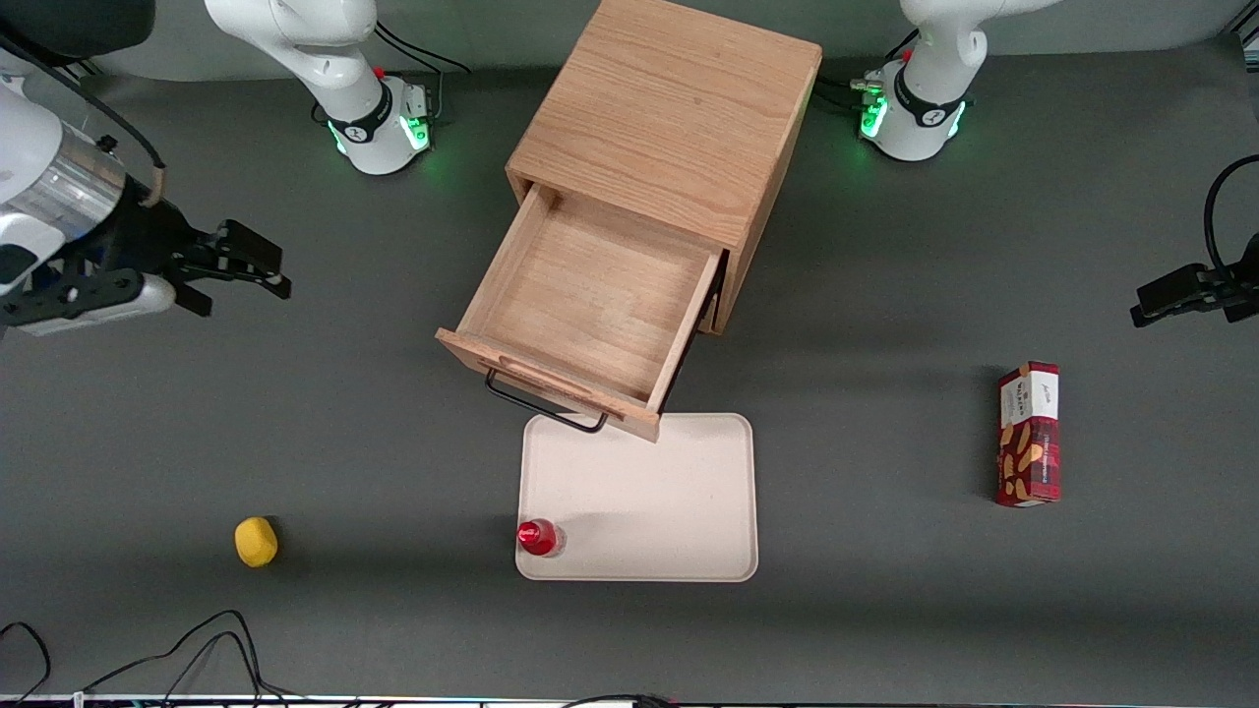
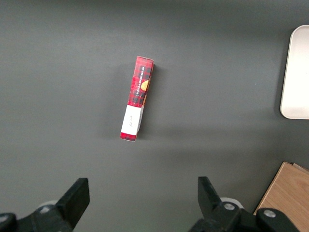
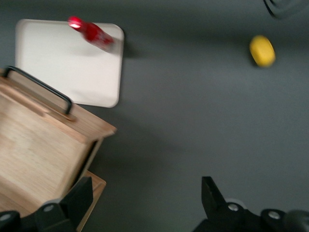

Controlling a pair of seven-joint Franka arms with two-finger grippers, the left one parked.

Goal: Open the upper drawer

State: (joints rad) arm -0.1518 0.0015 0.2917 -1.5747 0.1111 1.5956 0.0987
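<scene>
The upper drawer (image 1: 590, 295) of the boxy oak cabinet (image 1: 669, 118) stands pulled well out toward the front camera. Its plain wooden inside is bare. Its thin black wire handle (image 1: 541, 401) hangs over the edge of the white tray (image 1: 679, 511). The drawer also shows in the right wrist view (image 3: 38, 150), with the handle (image 3: 41, 87). The lower drawer is hidden under it. My right gripper (image 1: 266, 270) is open and empty, above the table and well off from the cabinet toward the working arm's end. In the wrist view its fingers (image 3: 77, 195) stand wide apart.
A small red bottle (image 1: 538, 537) stands on the tray's corner nearest the front camera. A yellow lemon (image 1: 256, 542) lies on the grey table toward the working arm's end. A red snack box (image 1: 1029, 434) lies toward the parked arm's end. Cables (image 1: 197, 654) run along the front edge.
</scene>
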